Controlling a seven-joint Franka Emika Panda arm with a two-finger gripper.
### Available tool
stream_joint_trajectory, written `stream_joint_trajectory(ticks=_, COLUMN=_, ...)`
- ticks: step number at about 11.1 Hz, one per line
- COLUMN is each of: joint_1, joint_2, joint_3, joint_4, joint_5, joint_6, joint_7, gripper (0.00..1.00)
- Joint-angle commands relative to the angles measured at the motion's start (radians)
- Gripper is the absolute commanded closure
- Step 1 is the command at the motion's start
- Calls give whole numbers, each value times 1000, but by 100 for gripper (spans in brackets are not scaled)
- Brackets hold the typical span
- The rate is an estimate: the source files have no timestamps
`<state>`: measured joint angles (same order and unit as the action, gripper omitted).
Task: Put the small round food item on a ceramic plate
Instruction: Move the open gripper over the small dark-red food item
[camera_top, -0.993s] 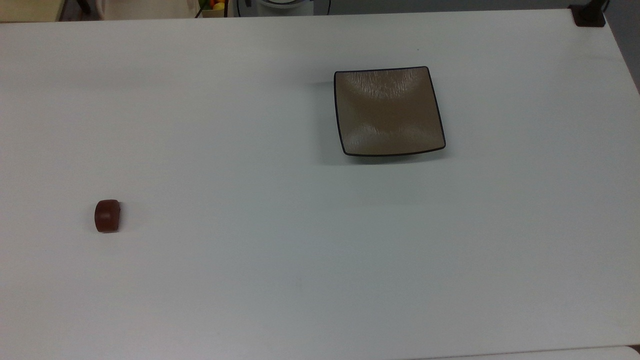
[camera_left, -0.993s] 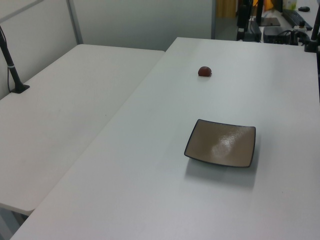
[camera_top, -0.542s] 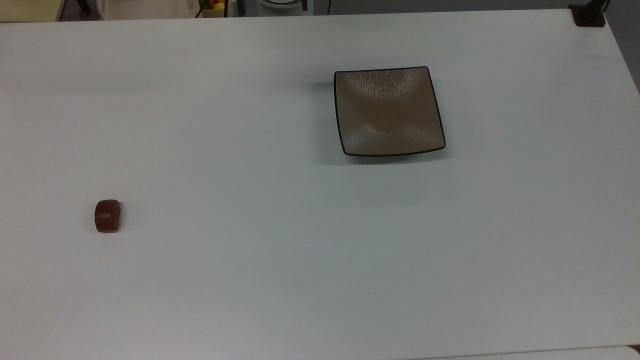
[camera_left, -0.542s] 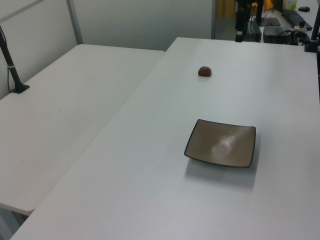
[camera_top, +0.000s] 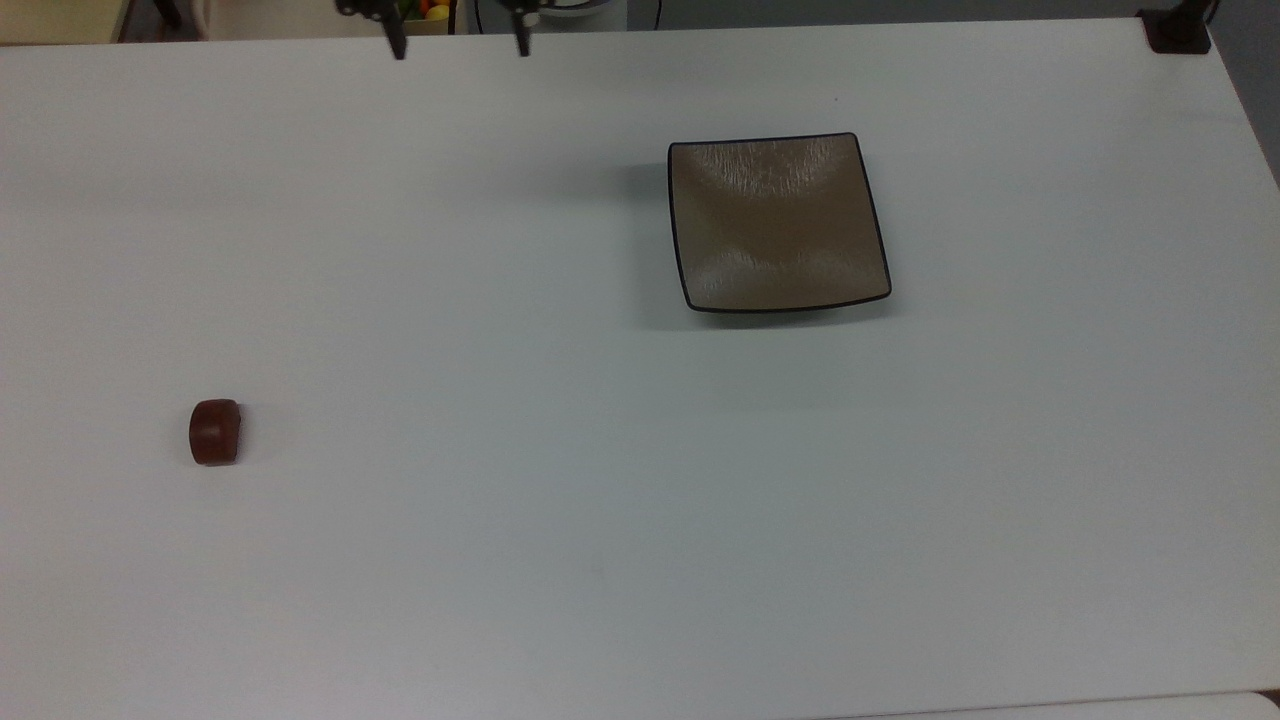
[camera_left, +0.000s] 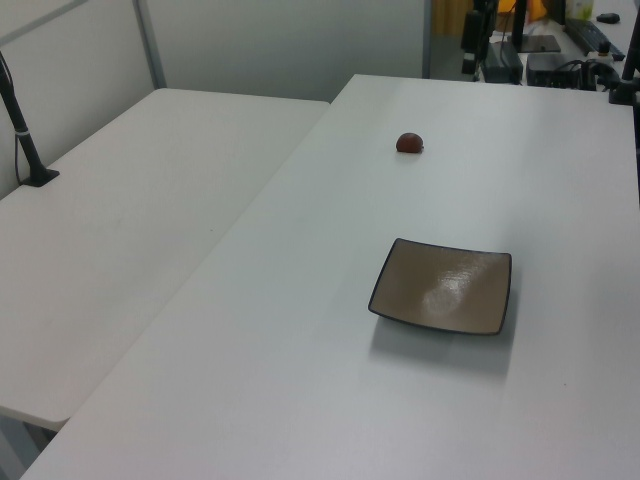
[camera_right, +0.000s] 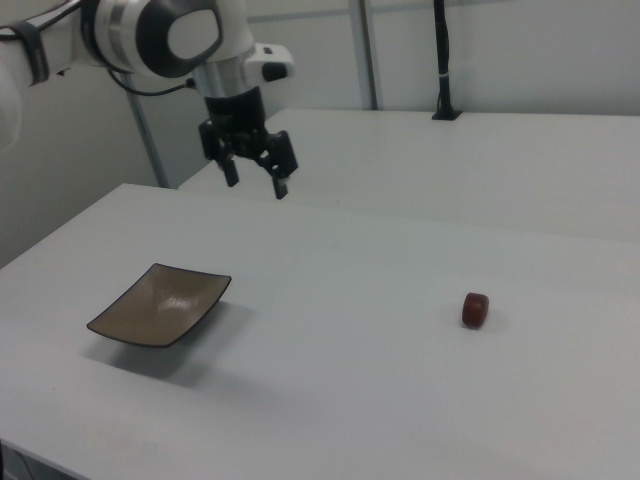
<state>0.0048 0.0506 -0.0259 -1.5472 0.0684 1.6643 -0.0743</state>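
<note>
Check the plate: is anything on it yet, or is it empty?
Empty. The ceramic plate shows bare glossy surface in every view; the small round food item sits on the table, far from it.

**Surroundings: benches, posts, background clutter**

White bench (camera_top: 640, 520) (camera_left: 300, 330) (camera_right: 400, 400), matte, unmarked. Second white bench (camera_left: 120, 210) (camera_right: 520, 150) alongside, split from the first by a narrow seam. Black post on a square foot (camera_left: 25, 140) standing at the left view's far left on the second bench; black upright post (camera_right: 441, 60) at its back edge in the right view. Black mount (camera_top: 1180, 30) at the top view's upper right corner. Yellow and orange items (camera_top: 432, 10) beyond the far edge. Pale partition wall (camera_left: 290, 40) behind.
</note>
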Motion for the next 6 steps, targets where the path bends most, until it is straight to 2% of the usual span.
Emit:
stream_joint_trajectory(ticks=1, joint_1=-51, joint_2=90, joint_3=-34, joint_4=117, joint_5=2, joint_6=20, joint_7=-59, gripper=0)
stream_joint_trajectory(ticks=4, joint_1=-118, joint_2=219, joint_3=-35, joint_4=279, joint_5=4, joint_6=21, joint_7=-85, gripper=0)
stream_joint_trajectory(ticks=6, joint_1=-158, joint_2=291, joint_3=-31, joint_4=344, joint_5=7, joint_6=46, joint_7=-88, gripper=0)
